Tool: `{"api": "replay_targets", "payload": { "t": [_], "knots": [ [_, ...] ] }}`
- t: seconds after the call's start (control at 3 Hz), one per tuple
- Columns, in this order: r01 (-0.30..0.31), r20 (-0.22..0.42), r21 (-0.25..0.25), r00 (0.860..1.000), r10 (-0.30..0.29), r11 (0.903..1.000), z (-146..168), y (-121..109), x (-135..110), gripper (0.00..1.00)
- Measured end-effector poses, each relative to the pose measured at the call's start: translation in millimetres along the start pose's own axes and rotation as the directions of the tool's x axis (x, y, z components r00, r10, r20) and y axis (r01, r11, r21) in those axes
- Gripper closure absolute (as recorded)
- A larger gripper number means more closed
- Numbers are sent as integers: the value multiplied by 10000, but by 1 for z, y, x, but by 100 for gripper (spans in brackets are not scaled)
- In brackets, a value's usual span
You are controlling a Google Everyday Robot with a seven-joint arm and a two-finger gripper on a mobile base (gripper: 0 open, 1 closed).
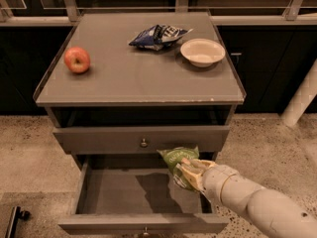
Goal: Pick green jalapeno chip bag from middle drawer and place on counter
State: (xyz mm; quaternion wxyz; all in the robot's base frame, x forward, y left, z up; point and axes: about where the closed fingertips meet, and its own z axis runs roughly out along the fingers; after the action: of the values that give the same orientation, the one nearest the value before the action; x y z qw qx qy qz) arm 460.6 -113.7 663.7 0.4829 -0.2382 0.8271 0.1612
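Note:
The green jalapeno chip bag [176,160] is held in my gripper [187,171], lifted above the floor of the open middle drawer [119,192], near its right side. Its top overlaps the lower edge of the closed drawer front [142,139] above. My white arm reaches in from the lower right. The fingers are shut on the bag's lower part. The grey counter [138,73] lies above the drawers.
On the counter sit a red apple [77,59] at the left, a dark blue chip bag [158,35] at the back middle and a white bowl [202,51] at the back right. A white post [302,98] stands at the right.

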Motion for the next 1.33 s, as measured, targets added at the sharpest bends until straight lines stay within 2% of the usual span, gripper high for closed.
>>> {"api": "replay_targets", "payload": {
  "t": [0.33,0.67,1.0,1.33],
  "knots": [
    [284,253,-48,9993,-283,9996,-18,4,-17,100],
    [1661,618,81,9841,-1663,9861,-56,31,-71,100],
    [3245,924,582,9399,-3288,9441,-92,55,-139,100],
    [4174,1281,1014,8947,-4279,9031,-128,59,-190,100]
  ]
}}
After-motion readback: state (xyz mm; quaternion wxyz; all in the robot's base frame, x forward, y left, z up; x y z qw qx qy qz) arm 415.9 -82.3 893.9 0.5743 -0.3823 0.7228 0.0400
